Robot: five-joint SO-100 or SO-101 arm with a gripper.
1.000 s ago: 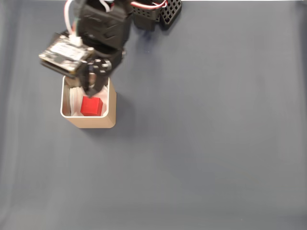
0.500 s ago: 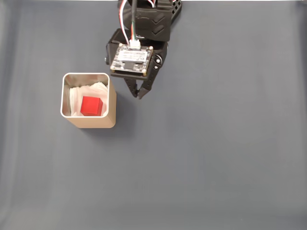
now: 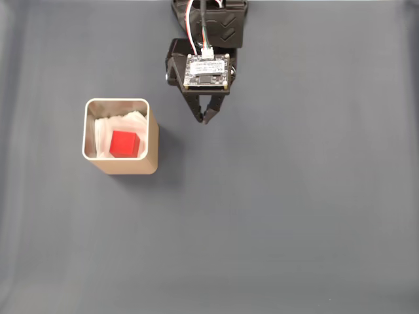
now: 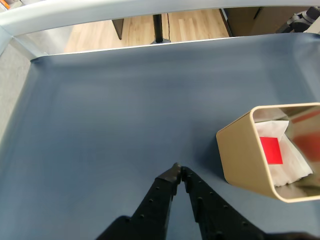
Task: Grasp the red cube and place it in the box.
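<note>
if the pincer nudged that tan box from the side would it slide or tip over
The square tan-gold metal tin would probably slide: it stands flat on smooth blue cloth. It looks thin-walled and likely light, holding white paper and a small red cube. A push near its rim might tip it.

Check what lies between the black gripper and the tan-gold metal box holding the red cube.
Only bare blue-grey cloth between gripper and box, in the fixed view.

Beside my matt black plastic gripper (image 4: 177,171), the box (image 3: 124,165) shows brushed tan metal with a glossy, mirror-like inner wall and crumpled white paper lining; the red cube (image 3: 124,144) inside looks matt, on smooth grey-blue cloth (image 3: 294,209)
</note>
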